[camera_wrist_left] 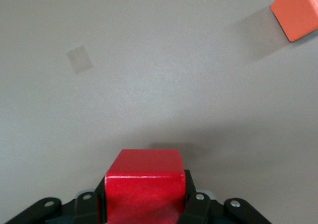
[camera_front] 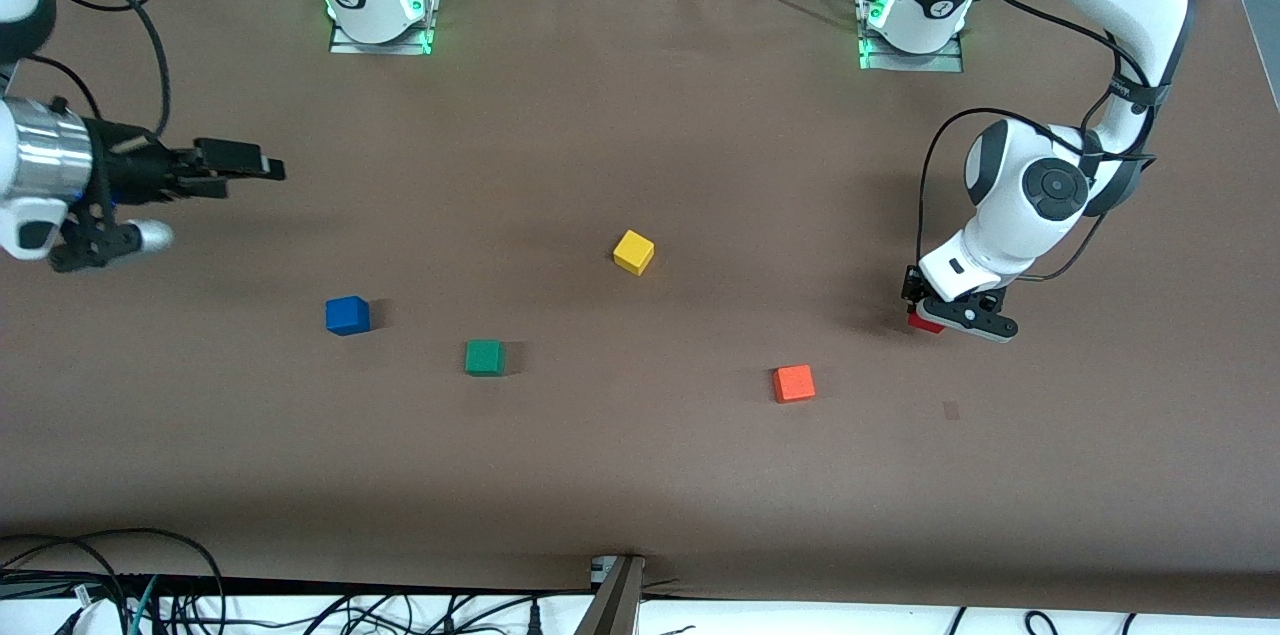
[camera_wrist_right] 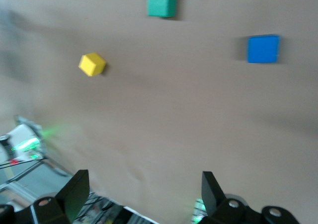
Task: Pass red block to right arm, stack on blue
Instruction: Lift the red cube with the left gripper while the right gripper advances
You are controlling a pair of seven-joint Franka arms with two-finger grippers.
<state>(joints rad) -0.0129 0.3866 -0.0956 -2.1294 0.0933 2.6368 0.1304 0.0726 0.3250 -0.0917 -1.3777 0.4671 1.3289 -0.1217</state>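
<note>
while left gripper (camera_front: 935, 313) clamps red block (camera_wrist_left: 144, 183), right gripper (camera_wrist_right: 144, 194) hangs spread and empty

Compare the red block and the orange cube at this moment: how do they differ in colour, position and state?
The red block is deep red; the orange cube is lighter. The red block sits between the fingers of the left gripper, toward the left arm's end of the table; the orange cube lies free on the table, nearer the front camera, touched by nothing. Both are plain cubes that look the same size.
</note>
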